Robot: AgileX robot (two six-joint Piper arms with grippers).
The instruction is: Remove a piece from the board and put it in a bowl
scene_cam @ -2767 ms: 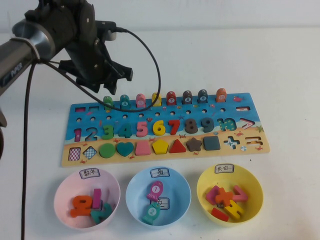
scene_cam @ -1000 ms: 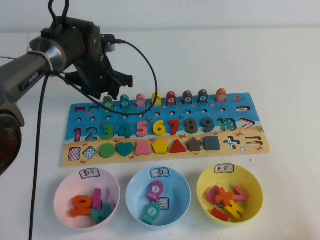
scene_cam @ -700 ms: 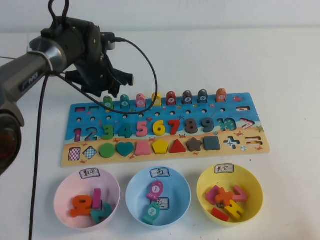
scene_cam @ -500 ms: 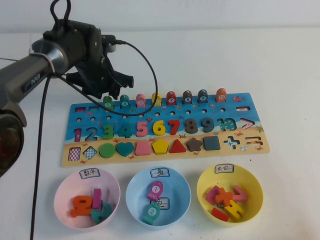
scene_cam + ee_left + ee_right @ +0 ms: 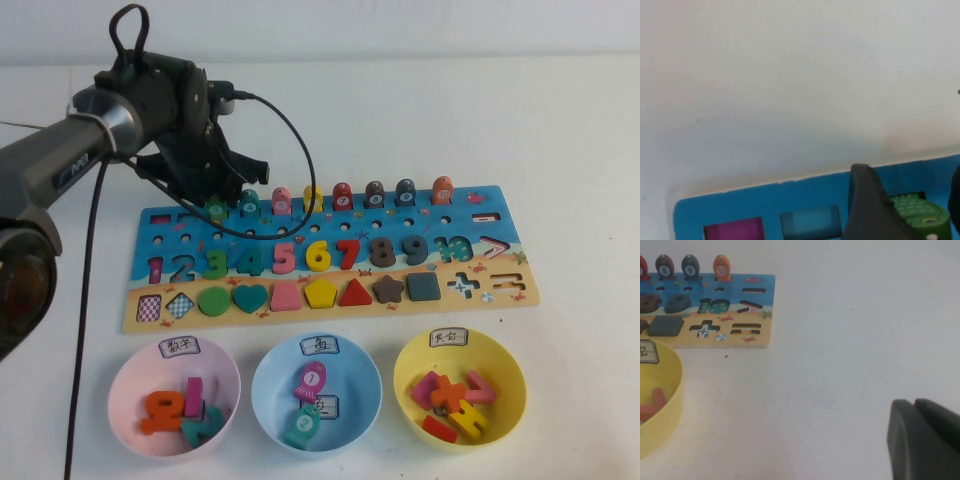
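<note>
The mid-green fish piece (image 5: 216, 208) stands at the left end of the fish row on the far edge of the board (image 5: 500, 292). My left gripper (image 5: 214, 193) is low over it, with the jaws open and one on each side of the fish. The left wrist view shows the green fish (image 5: 920, 216) between a dark finger (image 5: 867, 205) and the other finger at the picture's edge. The light blue bowl (image 5: 268, 390) sits in the middle of the front row and holds a pink fish (image 5: 311, 380) and a teal fish (image 5: 301, 424). My right gripper (image 5: 920, 412) is shut and empty over bare table, beyond the board's right end.
A pink bowl (image 5: 124, 385) with numerals stands front left, and a yellow bowl (image 5: 508, 385) with symbol pieces front right; the yellow bowl also shows in the right wrist view (image 5: 665, 415). Several other fish stand along the board's far edge. A black cable (image 5: 300, 150) loops over the board's left part.
My left gripper has come down and a little toward the board, from above and behind the green fish to around it. The pieces and bowls have not moved.
</note>
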